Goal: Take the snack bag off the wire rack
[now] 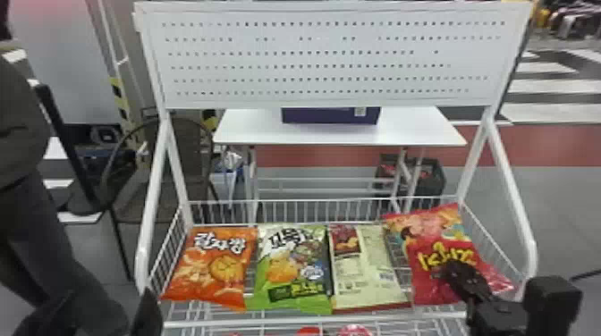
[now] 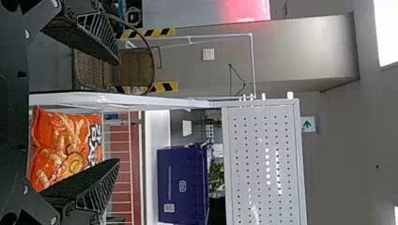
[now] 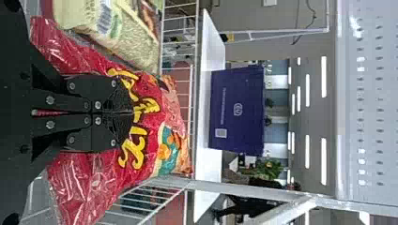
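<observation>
We had the right tool (image 1: 455, 269) closed on the front of the red snack bag (image 1: 427, 286), pinching its film near the yellow lettering, with creases around the fingertips. The left tool (image 1: 109, 297) was by the rack's left front corner, empty, its two fingers spread wide apart; in our left wrist view the rack's left post ran across the space between them.

The red bag was at the right end of the white wire rack (image 1: 268, 322), leaning askew, its upper edge reaching up over the rear wires and its lower right corner close to the side wall. Just to its left we saw a pale bag (image 1: 357, 263) with its printed back toward us, then a green bag (image 1: 293, 268), and at the left end an orange bag (image 1: 210, 268). Those three lay side by side in the rack. Below the front rail we could make out some red items (image 1: 353, 330), too cut off to tell more.

Above and behind the bags, we had a white perforated panel (image 1: 331, 60) between the rack's posts. Farther back stood a white table (image 1: 250, 129) with a purple box (image 1: 331, 117) on it, a brown chair (image 1: 185, 183) to the left, and a dark crate (image 1: 436, 181) on the floor beneath the right side.
</observation>
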Robot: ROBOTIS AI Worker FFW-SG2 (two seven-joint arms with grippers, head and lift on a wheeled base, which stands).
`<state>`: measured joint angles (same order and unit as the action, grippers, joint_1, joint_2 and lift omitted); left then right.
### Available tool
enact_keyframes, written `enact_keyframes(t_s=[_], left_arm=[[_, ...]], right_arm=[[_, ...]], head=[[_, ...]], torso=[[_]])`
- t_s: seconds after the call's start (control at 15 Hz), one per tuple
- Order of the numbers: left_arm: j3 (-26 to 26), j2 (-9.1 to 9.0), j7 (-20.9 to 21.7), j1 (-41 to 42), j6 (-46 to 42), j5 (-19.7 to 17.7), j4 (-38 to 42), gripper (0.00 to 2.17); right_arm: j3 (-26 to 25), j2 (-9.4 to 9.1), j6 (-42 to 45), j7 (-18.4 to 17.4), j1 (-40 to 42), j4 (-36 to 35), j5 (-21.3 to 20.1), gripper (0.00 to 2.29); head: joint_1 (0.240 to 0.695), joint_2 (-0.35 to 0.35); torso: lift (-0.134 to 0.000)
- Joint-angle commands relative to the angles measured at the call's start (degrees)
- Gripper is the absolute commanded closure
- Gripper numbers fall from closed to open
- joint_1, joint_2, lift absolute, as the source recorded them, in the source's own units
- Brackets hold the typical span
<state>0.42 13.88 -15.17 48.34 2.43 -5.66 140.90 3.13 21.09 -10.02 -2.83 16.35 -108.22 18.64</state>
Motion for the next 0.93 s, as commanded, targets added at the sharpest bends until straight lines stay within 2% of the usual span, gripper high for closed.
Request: enact_keyframes(t_s=[0.0,0.2,0.4,0.87], left_arm=[[0.0,0.01,0.1,-0.2,0.0,-0.1,0.0,0.16],[0.1,0.18,0.0,-0.2,0.0,-0.1,0.0,0.16],[0.1,0.27,0.0,-0.2,0.0,-0.1,0.2,0.16],[0.5,0.62,0.0,0.1,0.0,-0.4,0.3,0.16]], right_arm=[[-2.3,0.62,-0.8,-0.3,4.2,-7.4,-0.3,2.24],[-5.2,2.03,0.2,-0.3,10.2,-14.4,1.7,2.24],[-6.9,3.17,7.8,-0.5,16.9,-18.5,3.3,2.24],[-9.1,4.49,18.1,-1.0,25.8,-21.7,4.8,2.24]], head=[[0.499,0.0],[0.499,0.0],[0.499,0.0],[0.499,0.0]], torso=[[0.0],[0.0],[0.0],[0.0]])
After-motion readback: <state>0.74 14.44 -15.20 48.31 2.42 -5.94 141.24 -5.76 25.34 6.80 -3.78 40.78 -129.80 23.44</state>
